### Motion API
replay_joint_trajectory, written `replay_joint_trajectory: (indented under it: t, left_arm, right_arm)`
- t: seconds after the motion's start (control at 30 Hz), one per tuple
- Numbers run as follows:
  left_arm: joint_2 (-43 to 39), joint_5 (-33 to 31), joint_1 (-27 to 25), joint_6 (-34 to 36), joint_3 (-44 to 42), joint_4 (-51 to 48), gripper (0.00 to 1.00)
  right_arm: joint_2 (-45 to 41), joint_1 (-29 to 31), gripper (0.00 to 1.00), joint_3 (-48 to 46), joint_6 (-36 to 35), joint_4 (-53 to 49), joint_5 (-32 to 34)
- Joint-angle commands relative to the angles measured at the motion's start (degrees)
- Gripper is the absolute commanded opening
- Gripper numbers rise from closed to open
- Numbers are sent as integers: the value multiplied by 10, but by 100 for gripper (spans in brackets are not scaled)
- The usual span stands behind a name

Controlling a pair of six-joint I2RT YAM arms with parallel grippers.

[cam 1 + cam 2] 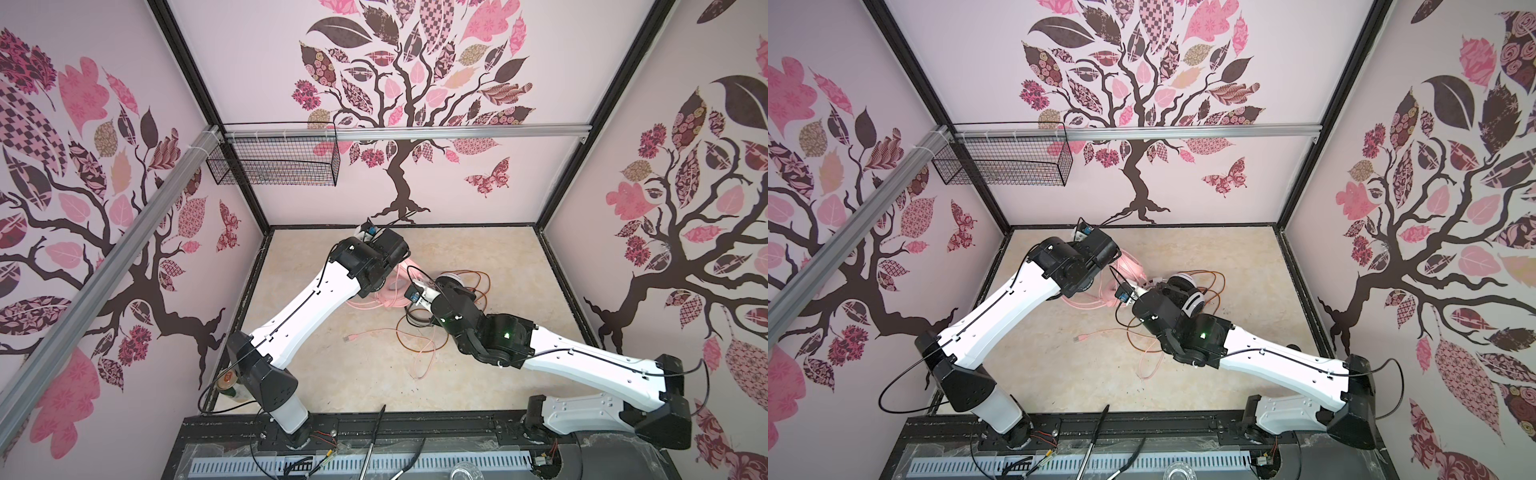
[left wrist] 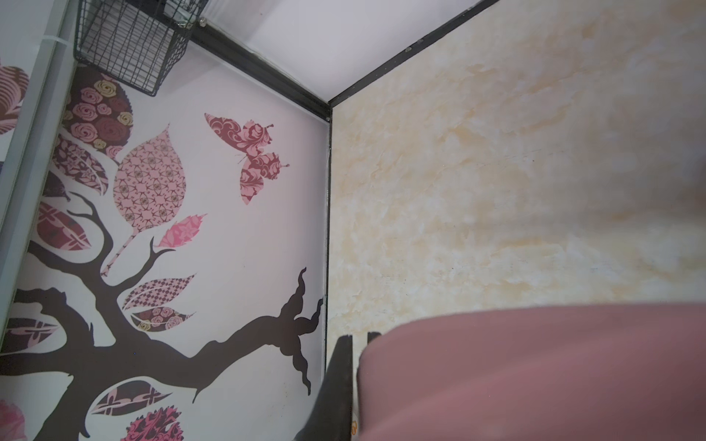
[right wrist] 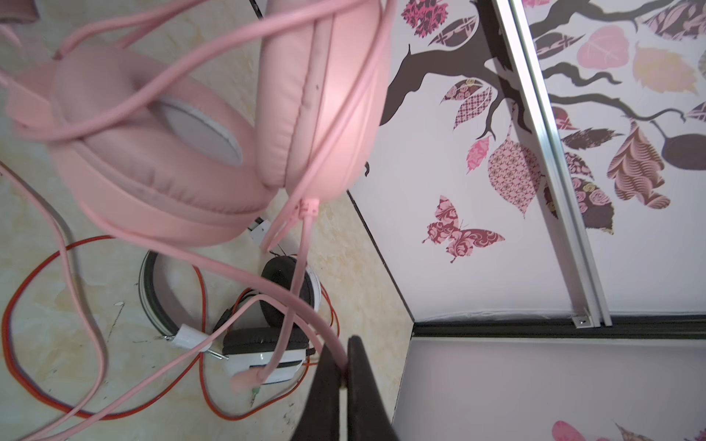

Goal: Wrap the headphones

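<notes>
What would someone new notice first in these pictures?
Probably the pink-and-brown tree mural covering all three walls. Next, the pink headset raised over the middle of the table, with the right end effector shut on its pink cord. Below it, a white-and-black headset lies on the table among loops of orange cord.

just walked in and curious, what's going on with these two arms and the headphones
The left gripper is shut on the pink headset. The right gripper pinches its pink cord, which hangs in loose loops, not yet tidily wound. The white-and-black headset lies on the table, its orange-red cord sprawled around it.
</notes>
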Motion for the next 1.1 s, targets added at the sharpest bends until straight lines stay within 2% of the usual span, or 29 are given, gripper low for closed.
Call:
replay_joint_trajectory:
  t: [0.0,0.07,0.33,0.4,0.6,0.67,0.77,0.8,1.0,1.07]
  left_arm:
    - [-16,51,-13,32,-23,25,0]
    - [-18,83,-12,32,-34,28,0]
    - [-64,284,-13,62,-106,107,0]
    - [-75,324,-13,71,-124,122,0]
    - [-96,389,-16,85,-167,126,0]
    - [-106,403,-20,87,-185,129,0]
    - [-122,418,-25,88,-200,132,0]
    - [-129,424,-25,88,-206,136,0]
    - [-159,447,-25,91,-224,145,0]
    - [-162,458,-25,91,-224,145,0]
  right_arm:
    - [-13,2,0,-8,-47,78,-16]
    - [-24,3,0,-8,-49,87,-48]
    - [-94,2,1,-68,-94,141,-185]
    - [-98,2,0,-68,-88,142,-198]
    - [-91,2,0,-51,-85,137,-221]
    - [-82,2,4,-43,-83,135,-226]
    - [-65,-6,17,-30,-69,131,-229]
    - [-60,-14,18,-24,-57,123,-237]
    - [-59,-84,38,-5,14,96,-323]
    - [-57,-105,41,2,35,86,-351]
